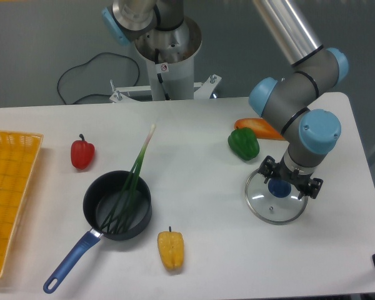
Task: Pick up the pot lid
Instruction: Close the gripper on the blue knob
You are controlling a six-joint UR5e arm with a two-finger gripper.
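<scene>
Bench, white, is seen in part. Arm, blue and grey, is placed beyond its far edge. Crate, yellow, is cut off by the picture at the left. Pan, black, blue-handled, is set towards the near left corner, long green stalks being laid across its rim. Gripper is held wide, above the lid. Lid, clear, blue-knobbed, is laid near the right edge. Orange vegetable, green pepper, yellow vegetable and red pepper are scattered about.
</scene>
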